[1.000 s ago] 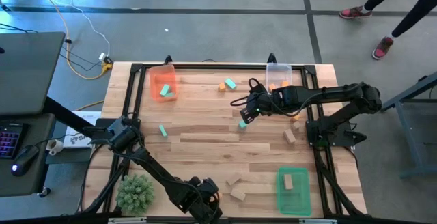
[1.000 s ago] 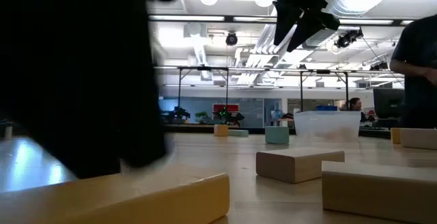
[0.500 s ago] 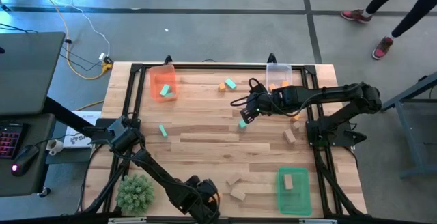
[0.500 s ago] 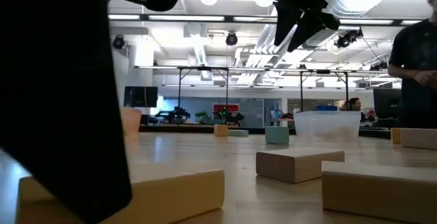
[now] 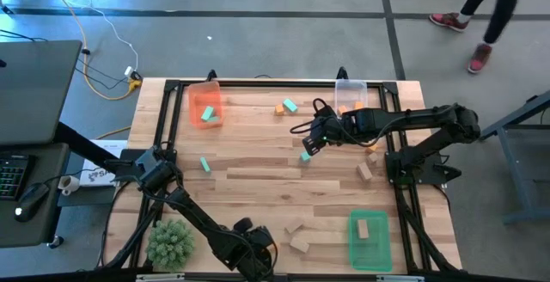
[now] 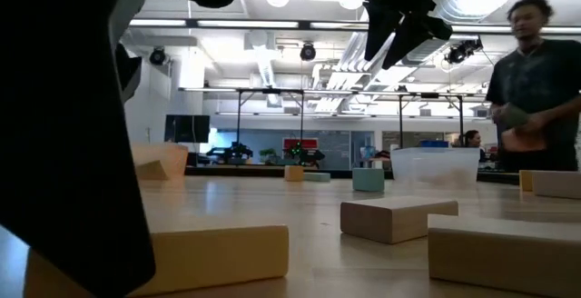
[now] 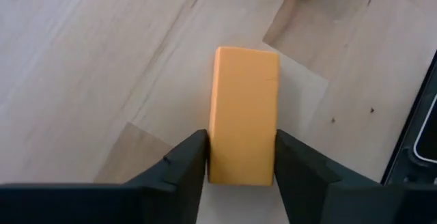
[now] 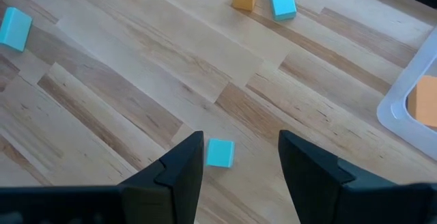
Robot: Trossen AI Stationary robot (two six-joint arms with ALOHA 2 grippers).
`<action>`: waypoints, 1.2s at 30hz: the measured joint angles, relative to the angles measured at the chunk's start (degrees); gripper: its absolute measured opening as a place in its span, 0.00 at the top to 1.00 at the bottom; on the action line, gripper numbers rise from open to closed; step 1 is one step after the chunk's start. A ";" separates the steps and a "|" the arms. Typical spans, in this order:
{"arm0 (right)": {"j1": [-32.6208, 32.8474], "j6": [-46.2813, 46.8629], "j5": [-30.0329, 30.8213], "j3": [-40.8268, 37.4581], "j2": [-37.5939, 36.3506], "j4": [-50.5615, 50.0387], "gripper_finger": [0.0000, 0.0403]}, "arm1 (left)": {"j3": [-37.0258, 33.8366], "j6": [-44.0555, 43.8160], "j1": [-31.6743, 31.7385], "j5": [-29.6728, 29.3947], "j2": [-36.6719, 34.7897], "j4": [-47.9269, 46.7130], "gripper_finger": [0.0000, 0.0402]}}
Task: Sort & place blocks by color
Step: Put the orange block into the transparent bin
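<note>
An orange block [image 7: 244, 111] lies flat on the table near its front edge, and my left gripper [image 7: 242, 138] is closing on it. In the low view the block [image 6: 213, 257] shows beside the gripper's dark bulk [image 6: 64, 153]. In the high view the left gripper [image 5: 255, 254] hides it. Well above the table's far middle my right gripper [image 5: 308, 143] hangs open, high over a teal block [image 8: 220, 153] on the table. My left gripper is about to pinch the orange block's two long sides [image 7: 218, 166] between its two fingers [image 7: 183, 166], at the end nearer the wrist. The fingers slant down from above and lie across the block. The block lies flat on the table.
An orange tray [image 5: 205, 106] stands far left, a clear tray [image 5: 351, 93] far right, and a green tray [image 5: 369, 252] holding a tan block near right. Tan blocks [image 5: 298, 236] lie beside my left gripper. A spiky plant [image 5: 169, 242] is at the near left. A person [image 6: 531, 80] stands behind the table.
My left gripper has rolled about its own pointing line over the orange block; in the low view its dark bulk has drawn toward the picture's left and uncovers more of the scene behind. The right arm has kept still. A person has stepped into the low view.
</note>
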 joint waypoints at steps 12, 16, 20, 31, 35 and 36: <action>0.00 -3.12 -5.46 0.00 0.00 0.09 0.56 | -0.21 6.17 0.44 1.76 -1.27 0.70 0.75; 0.17 -7.60 -10.67 0.00 0.00 1.33 0.56 | -0.59 8.74 0.96 2.05 -3.19 -0.46 0.75; 1.49 -11.55 -14.37 0.00 0.00 4.28 0.56 | -0.54 11.77 2.61 1.90 -6.04 -2.25 0.75; 7.38 -18.18 -21.18 0.02 -1.78 9.89 0.56 | -0.35 22.16 8.58 1.52 -11.89 -9.54 0.75; 9.77 -17.66 -19.83 0.02 -4.59 11.18 0.56 | -0.31 27.14 11.32 1.94 -14.14 -9.82 0.75; 10.27 -17.62 -19.60 0.02 -5.40 11.83 0.56 | -0.31 28.59 12.04 2.41 -14.59 -9.90 0.75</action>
